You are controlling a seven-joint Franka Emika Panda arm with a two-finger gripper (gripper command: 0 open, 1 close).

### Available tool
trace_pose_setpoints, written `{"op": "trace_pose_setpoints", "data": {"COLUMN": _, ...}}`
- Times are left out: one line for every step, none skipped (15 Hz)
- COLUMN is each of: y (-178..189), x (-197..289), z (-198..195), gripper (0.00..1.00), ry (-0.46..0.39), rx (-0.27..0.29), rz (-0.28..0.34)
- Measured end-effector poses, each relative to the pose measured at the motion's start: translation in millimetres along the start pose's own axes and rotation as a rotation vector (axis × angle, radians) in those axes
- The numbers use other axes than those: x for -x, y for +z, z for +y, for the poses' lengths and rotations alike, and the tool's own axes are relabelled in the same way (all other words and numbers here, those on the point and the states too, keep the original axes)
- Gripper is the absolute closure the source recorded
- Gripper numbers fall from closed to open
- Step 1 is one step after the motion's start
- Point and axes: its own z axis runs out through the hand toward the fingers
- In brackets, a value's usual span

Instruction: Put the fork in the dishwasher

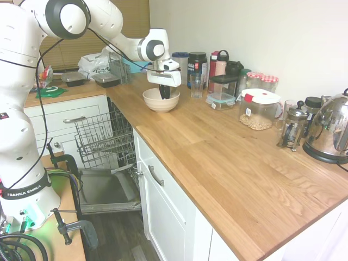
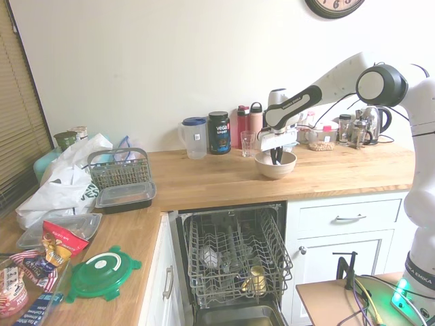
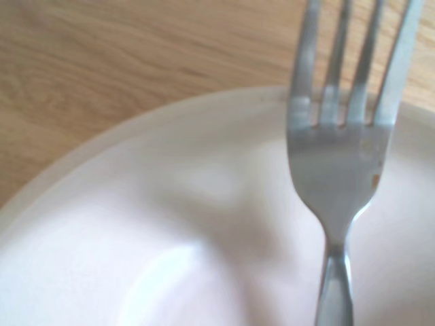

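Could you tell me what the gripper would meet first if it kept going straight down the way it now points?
The gripper points down into the cream bowl on the counter. It would most likely meet the bowl's inner floor first; exact depth is unclear.

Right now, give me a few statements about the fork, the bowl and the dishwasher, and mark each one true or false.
1. The tool is down inside the cream bowl. True.
2. The dishwasher is shut. False: its door is dropped open and the rack shows.
3. The fork lies in the dishwasher rack. False: the wrist view shows it over the bowl, tines past the rim.
4. The bowl stands on the wooden counter. True.
5. The dishwasher rack is bare. False: a few items sit in it.
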Motion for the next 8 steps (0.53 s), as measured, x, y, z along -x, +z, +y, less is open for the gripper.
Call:
{"op": "trace_pose_setpoints", "data": {"y": -2, "x": -2, "z": 1, "gripper": 1.0, "ry": 0.004, "rx": -0.001, "rz": 0.003}}
{"op": "trace_pose_setpoints", "data": {"y": -9, "x": -3, "z": 3, "gripper": 1.0, "ry": 0.01, "rx": -0.007, "rz": 0.012}}
{"op": "trace_pose_setpoints", "data": {"y": -23, "x": -3, "z": 5, "gripper": 1.0, "ry": 0.015, "rx": -0.023, "rz": 0.027}}
{"op": "trace_pose_setpoints", "data": {"y": -46, "x": 0, "z": 10, "gripper": 1.0, "ry": 0.016, "rx": -0.042, "rz": 0.048}}
{"op": "trace_pose_setpoints", "data": {"y": -74, "x": 7, "z": 13, "gripper": 1.0, "ry": 0.014, "rx": -0.066, "rz": 0.077}}
{"op": "trace_pose_setpoints", "data": {"y": -104, "x": 20, "z": 16, "gripper": 1.0, "ry": 0.011, "rx": -0.086, "rz": 0.107}}
{"op": "trace_pose_setpoints", "data": {"y": -133, "x": 38, "z": 17, "gripper": 1.0, "ry": 0.004, "rx": -0.1, "rz": 0.133}}
{"op": "trace_pose_setpoints", "data": {"y": -155, "x": 65, "z": 16, "gripper": 1.0, "ry": -0.007, "rx": -0.105, "rz": 0.153}}
